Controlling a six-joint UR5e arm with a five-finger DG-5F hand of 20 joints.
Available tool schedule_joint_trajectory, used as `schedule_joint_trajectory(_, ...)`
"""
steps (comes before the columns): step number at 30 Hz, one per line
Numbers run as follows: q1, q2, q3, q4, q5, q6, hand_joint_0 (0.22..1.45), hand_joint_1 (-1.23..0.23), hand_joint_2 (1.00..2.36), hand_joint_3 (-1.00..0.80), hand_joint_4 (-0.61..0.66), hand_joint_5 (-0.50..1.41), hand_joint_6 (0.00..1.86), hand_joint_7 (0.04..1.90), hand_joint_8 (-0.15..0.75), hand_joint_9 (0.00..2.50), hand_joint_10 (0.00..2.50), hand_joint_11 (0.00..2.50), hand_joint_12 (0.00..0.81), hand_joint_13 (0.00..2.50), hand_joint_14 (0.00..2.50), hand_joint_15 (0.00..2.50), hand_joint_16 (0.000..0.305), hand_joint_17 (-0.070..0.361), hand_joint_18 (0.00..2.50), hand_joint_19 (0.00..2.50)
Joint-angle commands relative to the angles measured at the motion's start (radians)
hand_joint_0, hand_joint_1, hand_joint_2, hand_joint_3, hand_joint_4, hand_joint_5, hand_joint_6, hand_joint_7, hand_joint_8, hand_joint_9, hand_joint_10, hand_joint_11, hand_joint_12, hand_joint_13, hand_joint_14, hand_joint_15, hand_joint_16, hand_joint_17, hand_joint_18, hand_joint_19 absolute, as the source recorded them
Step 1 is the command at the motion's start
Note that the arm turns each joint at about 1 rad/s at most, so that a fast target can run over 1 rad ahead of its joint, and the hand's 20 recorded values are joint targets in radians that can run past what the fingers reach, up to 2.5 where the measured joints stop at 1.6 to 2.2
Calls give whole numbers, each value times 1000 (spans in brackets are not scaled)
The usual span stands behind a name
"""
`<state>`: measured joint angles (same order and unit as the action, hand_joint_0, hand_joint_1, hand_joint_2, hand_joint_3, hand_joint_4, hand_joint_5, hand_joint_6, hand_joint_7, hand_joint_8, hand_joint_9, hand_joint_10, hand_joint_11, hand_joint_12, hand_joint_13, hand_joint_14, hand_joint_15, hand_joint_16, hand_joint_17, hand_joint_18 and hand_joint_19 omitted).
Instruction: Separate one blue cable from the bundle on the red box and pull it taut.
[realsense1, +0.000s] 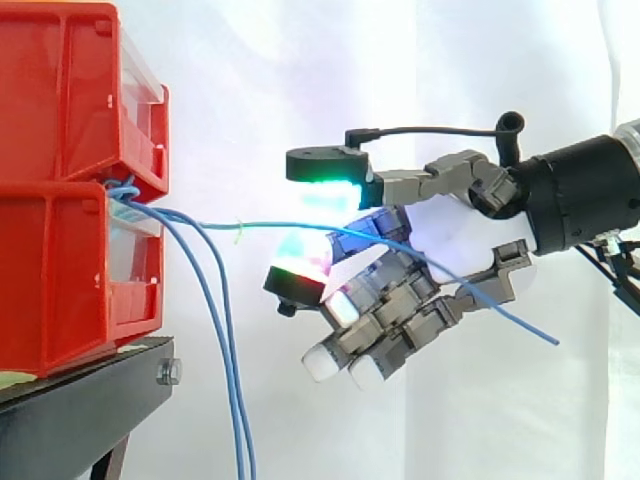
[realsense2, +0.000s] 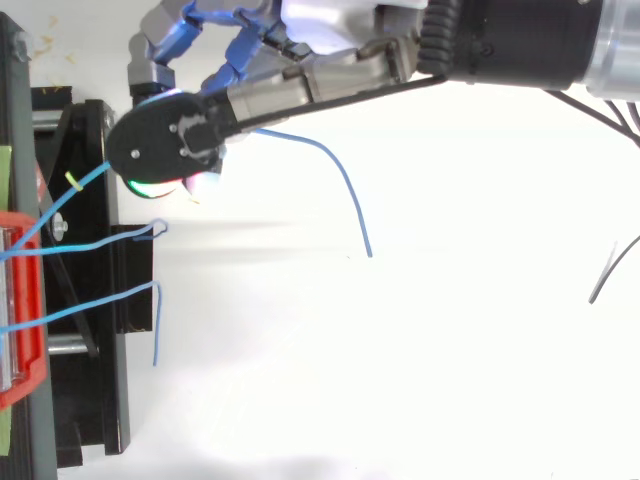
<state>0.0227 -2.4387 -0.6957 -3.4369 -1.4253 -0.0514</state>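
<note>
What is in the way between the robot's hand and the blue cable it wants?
Nothing visible. The hand pinches one blue cable, stretched from the red box; two other cables hang below it, clear.

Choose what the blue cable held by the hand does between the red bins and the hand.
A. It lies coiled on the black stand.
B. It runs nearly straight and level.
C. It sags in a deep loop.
B: in the side view the blue cable runs almost level from the red bins to the hand, which pinches it.
</note>
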Motion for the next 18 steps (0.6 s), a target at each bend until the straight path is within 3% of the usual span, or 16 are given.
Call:
schedule_joint_trajectory(1,-1,1,1,-7,-3,1,576,-480,1010,-358,83,-108,912,1015,263,970,20,648,354,574,19,465,42,94,587,453)
schedule_joint_trajectory(7,-4,6,1,-28,-6,-5,584,-632,1010,-210,95,-94,913,1016,298,996,18,650,390,623,17,446,48,108,680,388)
schedule_joint_trajectory(13,-4,6,-1,-30,-4,-5,611,-750,1016,-160,119,-98,923,1048,273,984,20,684,371,623,18,451,43,97,668,386)
schedule_joint_trajectory(18,-3,6,-2,-33,-4,-4,631,-827,1019,-110,68,-95,935,1060,262,1008,19,683,357,659,19,473,42,94,693,397)
